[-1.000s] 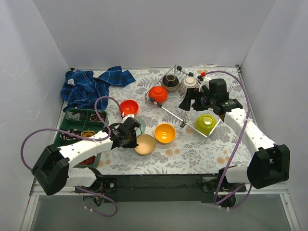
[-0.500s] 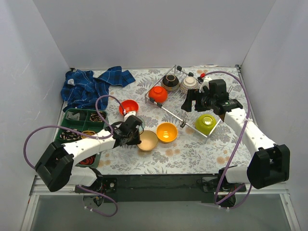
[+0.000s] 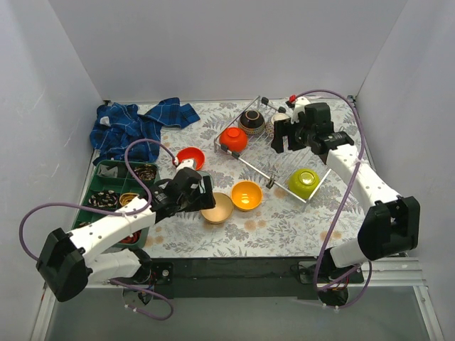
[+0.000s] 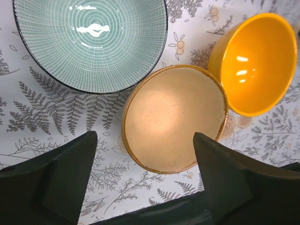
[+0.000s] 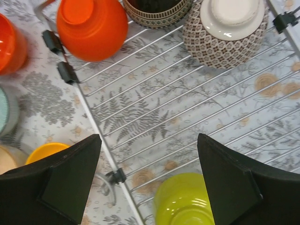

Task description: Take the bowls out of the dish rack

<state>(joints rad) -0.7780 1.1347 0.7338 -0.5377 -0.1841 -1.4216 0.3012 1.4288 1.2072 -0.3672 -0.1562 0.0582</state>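
The beige bowl rests upright on the table below the fingers of my open left gripper, which touch nothing. It sits next to the yellow-orange bowl and the pale mint bowl. A red-orange bowl stands farther back. My right gripper hangs open and empty over the dish rack. In the rack lie an upturned red-orange bowl, the dark brown bowl, the patterned bowl and the lime green bowl.
A green compartment tray with small items lies at the left under my left arm. A crumpled blue cloth is at the back left. Grey walls enclose the table on three sides.
My left gripper has opened and let go of the beige bowl, which now sits by the yellow-orange bowl. The right gripper has moved farther back over the rack.
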